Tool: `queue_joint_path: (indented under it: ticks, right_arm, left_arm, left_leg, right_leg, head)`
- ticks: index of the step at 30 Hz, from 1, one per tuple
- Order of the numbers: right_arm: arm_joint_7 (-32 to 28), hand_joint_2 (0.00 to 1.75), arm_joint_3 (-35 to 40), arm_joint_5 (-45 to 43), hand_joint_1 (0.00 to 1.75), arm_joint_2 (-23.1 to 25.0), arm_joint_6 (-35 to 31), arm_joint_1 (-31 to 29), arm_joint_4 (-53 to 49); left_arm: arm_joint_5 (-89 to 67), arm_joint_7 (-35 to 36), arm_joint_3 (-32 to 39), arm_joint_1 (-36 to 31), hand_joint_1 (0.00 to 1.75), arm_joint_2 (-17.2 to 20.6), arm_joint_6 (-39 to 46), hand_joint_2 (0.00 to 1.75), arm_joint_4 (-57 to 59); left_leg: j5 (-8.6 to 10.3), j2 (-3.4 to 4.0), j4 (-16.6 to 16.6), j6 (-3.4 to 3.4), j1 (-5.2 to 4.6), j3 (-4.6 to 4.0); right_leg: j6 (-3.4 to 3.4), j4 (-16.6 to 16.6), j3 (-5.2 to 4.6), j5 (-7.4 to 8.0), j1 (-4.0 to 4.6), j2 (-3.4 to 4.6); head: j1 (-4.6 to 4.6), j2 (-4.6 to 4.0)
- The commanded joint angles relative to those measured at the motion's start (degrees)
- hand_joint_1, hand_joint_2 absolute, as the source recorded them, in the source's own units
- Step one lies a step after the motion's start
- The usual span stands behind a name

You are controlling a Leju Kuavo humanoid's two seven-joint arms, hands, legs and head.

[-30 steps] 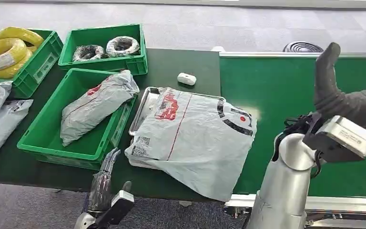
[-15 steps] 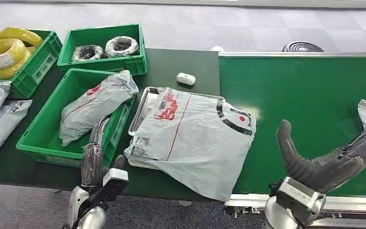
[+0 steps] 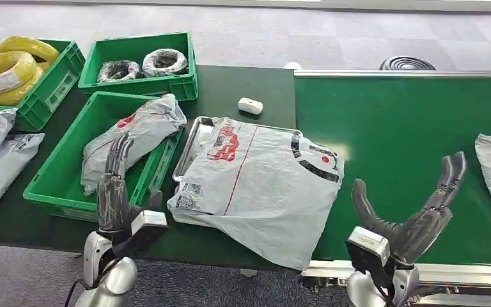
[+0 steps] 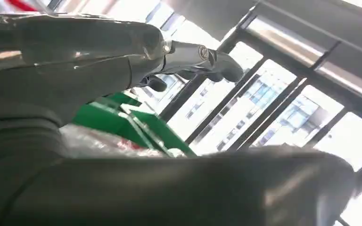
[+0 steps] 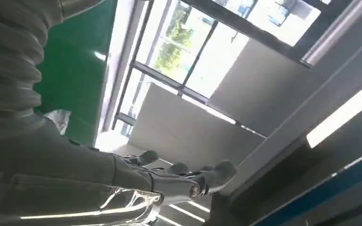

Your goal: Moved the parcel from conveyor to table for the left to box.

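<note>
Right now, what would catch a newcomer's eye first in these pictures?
Probably the big grey parcel draped over a metal tray at the table's middle, spilling onto the green conveyor. Next, the yellow cable coils in the far-left green bin. Both robot hands, left robot hand and right robot hand, hang open and empty in front.

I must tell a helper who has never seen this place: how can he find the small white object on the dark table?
Find the dark table left of the green conveyor. Behind the metal tray with the big grey parcel, the small white object lies alone. It is rounded and palm-sized, unlike the bags and bins.
</note>
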Motion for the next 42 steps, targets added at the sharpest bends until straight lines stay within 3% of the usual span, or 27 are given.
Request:
queue_joint_path:
  ticks: [1, 7, 14, 15, 23, 33, 42]
  right_arm:
    - [-0.2, 1.75, -0.7, 0.5, 0.0, -0.3, 0.0, -1.9, 11.1]
    - [-0.2, 1.75, -0.6, 0.6, 0.0, -0.3, 0.0, -2.2, 11.6]
    - [-0.2, 1.75, -2.7, 1.6, 0.0, -0.3, 0.0, -5.0, 15.9]
    - [-0.2, 1.75, -3.2, 1.7, 0.0, -0.3, 0.0, -5.2, 16.2]
    - [2.0, 1.75, -4.9, 3.0, 0.0, -0.3, 0.0, -5.0, 18.6]
    - [3.1, 1.75, -10.9, 7.4, 0.0, -0.3, 0.0, -8.2, 27.0]
    - [5.2, 1.75, -8.2, 8.4, 0.0, -0.3, 0.0, -7.8, 26.9]
  left_arm:
    - [-10.5, 3.3, -6.7, -13.1, 0.0, 0.2, -4.2, 1.75, 7.0]
    - [-12.2, 3.7, -8.4, -13.9, 0.0, -0.3, -5.0, 1.75, 8.1]
    - [-15.1, 7.7, -19.8, -27.8, 0.0, -7.1, -11.5, 1.75, 23.9]
    - [-15.5, 8.1, -21.9, -28.7, 0.0, -8.1, -12.6, 1.75, 25.7]
    - [-10.8, 5.8, -30.0, -25.5, 0.0, -9.3, -17.7, 1.75, 38.1]
    - [-7.9, 4.1, -31.2, -28.7, 0.0, -13.6, -19.4, 1.75, 55.1]
    - [-7.2, 6.1, -29.4, -30.6, 0.0, -12.9, -17.7, 1.75, 59.8]
  left_leg:
    - [0.07, -0.13, 0.0, 0.01, 0.04, -0.02]
    - [0.01, 0.05, 0.0, 0.01, 0.01, 0.06]
    - [0.13, -0.4, 0.1, 0.05, 0.05, -0.14]
    - [0.09, -0.28, 0.1, 0.04, 0.04, -0.1]
    - [0.03, -0.05, -0.1, 0.05, -0.07, 0.24]
    - [0.07, 0.04, -0.1, 0.07, -0.09, 0.16]
    - [0.0, 0.15, 0.0, 0.03, -0.1, 0.06]
  right_leg:
    - [0.03, -0.1, 0.1, 0.02, 0.06, -0.36]
    - [0.0, -0.1, 0.1, 0.02, -0.03, -0.08]
    - [0.05, 0.0, 0.04, 0.01, 0.02, -0.65]
    - [0.04, 0.0, 0.0, 0.02, 0.01, -0.43]
    - [0.06, -0.2, 0.31, 0.05, -0.1, -0.2]
    - [0.06, -0.2, 0.2, 0.1, -0.06, -0.19]
    - [0.03, -0.1, 0.06, 0.07, -0.08, -0.04]
  head:
    - [0.0, 0.0]
    - [0.02, 0.0]
    - [0.02, -0.02]
    - [0.02, 0.0]
    - [0.02, 0.0]
    - [0.0, 0.0]
    - [0.0, 0.0]
